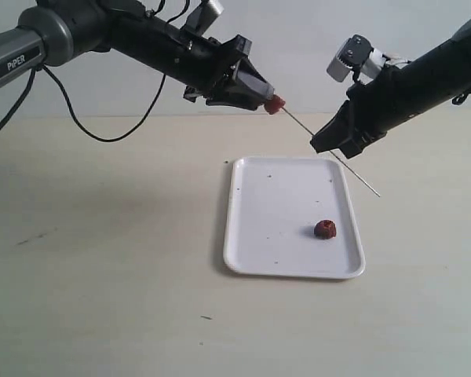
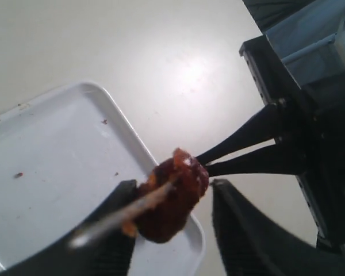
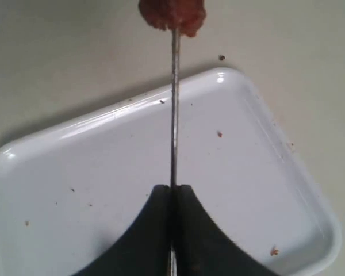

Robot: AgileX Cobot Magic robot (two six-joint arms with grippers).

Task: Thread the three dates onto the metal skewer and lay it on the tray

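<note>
A dark red-brown date (image 1: 275,104) is held in the air above the tray's far edge, on the skewer between the opening fingers of my left gripper (image 1: 268,98). The thin metal skewer (image 1: 300,124) runs through this date (image 2: 175,198), and its blurred tip (image 2: 118,217) pokes out between the fingers. My right gripper (image 1: 320,144) is shut on the skewer (image 3: 174,115) partway along; the rod's tail sticks out behind it. A second date (image 1: 325,229) lies on the white tray (image 1: 259,236), near the right rim. No third date shows.
The tray sits on a pale tabletop (image 1: 102,259) with bare surface on its left and front. A black cable (image 1: 102,135) hangs behind the left arm. Small dark crumbs dot the tray (image 3: 92,172).
</note>
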